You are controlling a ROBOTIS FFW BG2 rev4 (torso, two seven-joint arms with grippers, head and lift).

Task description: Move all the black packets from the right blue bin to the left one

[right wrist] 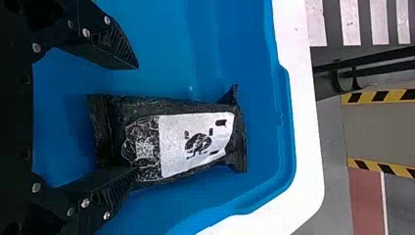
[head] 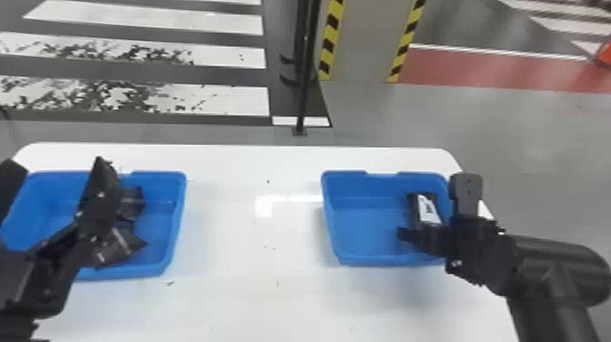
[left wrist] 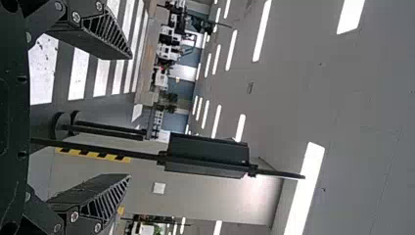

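Behind the white table [head: 254,291] there is a grey floor [head: 545,136], on which white stripes [head: 145,22] and a red band [head: 495,68] are painted. On the table stand two blue bins, well apart: the right bin [head: 345,173] and the left bin [head: 159,173].

The right gripper [head: 433,207], with two flat black fingers, is spread widely open at the right bin. It grips nothing. The black packet with a white label [right wrist: 171,137] lies inside this bin, near its right side. In the right wrist view, one finger overlaps the edge of the packet; if it really touches, I cannot tell.

The left gripper [head: 57,170] is also widely open, and between its fingers nothing is held. In the head view it appears in front of the left bin, where two dark packets, an upper one [head: 132,202] and a lower one [head: 118,248], are lying, partly hidden by the arm.
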